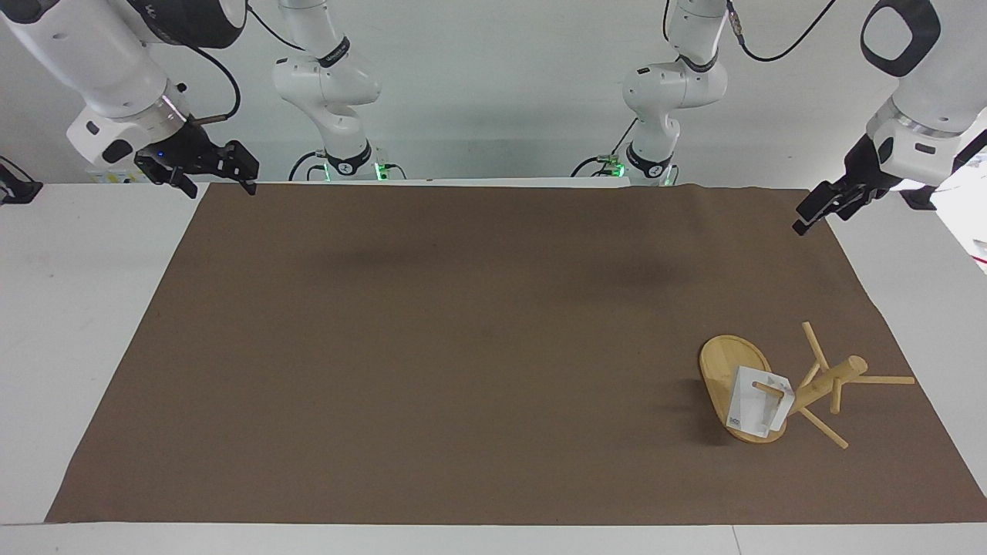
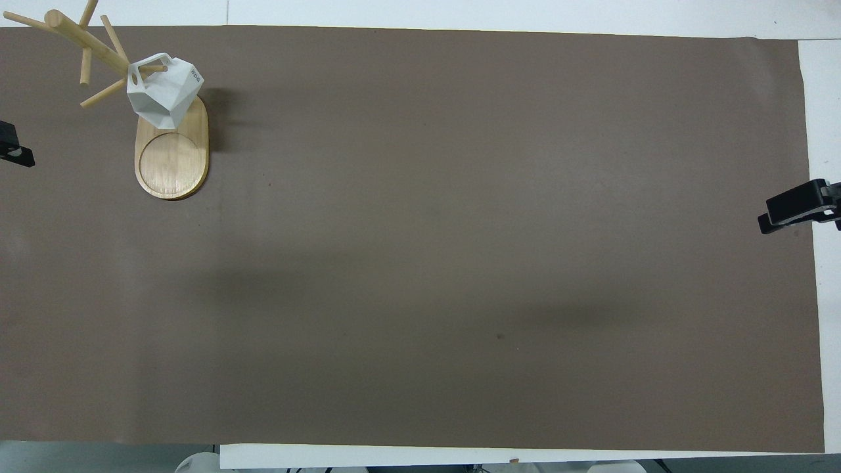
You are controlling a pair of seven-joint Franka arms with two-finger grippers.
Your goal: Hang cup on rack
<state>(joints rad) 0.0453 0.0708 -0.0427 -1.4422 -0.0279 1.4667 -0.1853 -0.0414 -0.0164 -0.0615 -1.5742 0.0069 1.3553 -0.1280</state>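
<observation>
— Two grippers show, but each only in part from overhead: just a black tip of the left gripper (image 2: 12,150) pokes in at the frame's edge, and the right gripper (image 2: 798,206) is cut off at the other edge.

— Can you read their fingers?

— The right gripper (image 1: 216,171) shows two spread fingers in the facing view, with nothing between them. The left gripper (image 1: 819,206) is seen slantwise there, so its fingertips are hard to make out; it stands wide apart and carries nothing.

— What else is hard to see?

— A small dark mark on the cup (image 1: 757,410) is too small to read. The cup also covers the foot of the rack (image 2: 172,154), where the post meets the oval base.

— And the surface?

— One large brown mat (image 1: 463,347) covers most of a white table (image 1: 85,293), with white margins at both ends. Pale wall stands at the robots' end, and soft shadows lie on the mat.

— Where is the cup?

— It hangs on one of the rack's pegs, the peg passing through its handle, body tilted over the base. The rack (image 1: 771,385) stands on the mat toward the left arm's end of the table.

— And relative to the grippers?

— The left gripper hangs raised over the mat's edge at that same end, well apart from cup (image 2: 164,92) and rack. The right arm waits over the mat's edge at its own end, far from both.
</observation>
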